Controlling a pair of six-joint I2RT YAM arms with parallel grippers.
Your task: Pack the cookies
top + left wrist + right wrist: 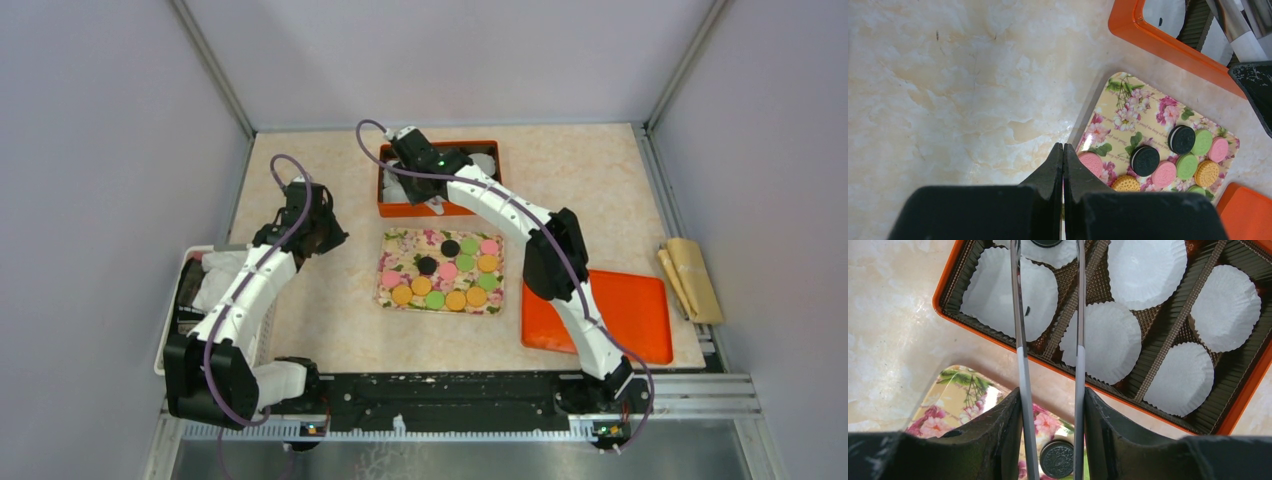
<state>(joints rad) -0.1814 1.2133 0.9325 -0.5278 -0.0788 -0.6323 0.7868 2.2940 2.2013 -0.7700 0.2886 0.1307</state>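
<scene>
While your right gripper (pixel 1052 402) reaches to the orange box (pixel 400 210) at the middle of the far edge, you are in the placing step: one cookie is going into a cup. Its fingers are clamped on a pair of metal tongs (pixel 1079 340), whose blades stand apart over the box. A black cookie (pixel 1047 242) shows between those blades at the top margin of the right wrist view, over one of the white paper cups (pixel 1103 340). The tips are cut off there, so you cannot tell whether they pinch it. From the gap between the blades, I judge it set down or nearly so. Five other cups in view hold nothing.

Your left gripper (pixel 1063 150) hangs over bare bench between the left edge and the floral tray (pixel 400 245), fingers pressed together with nothing between them.

Next move, in my judgement: lift the tongs clear of the box's dividers and carry them to the tray at bench centre. Then straddle one disc across its rim without nudging its neighbours.

The unpacked cookies (pixel 447 270) lie flat on the tray, about fourteen: two black, the rest pink, green and orange. They sit close-packed toward its near and right sides, some touching. They are small sandwich discs with embossed faces, and one black one shows a white filling.
</scene>
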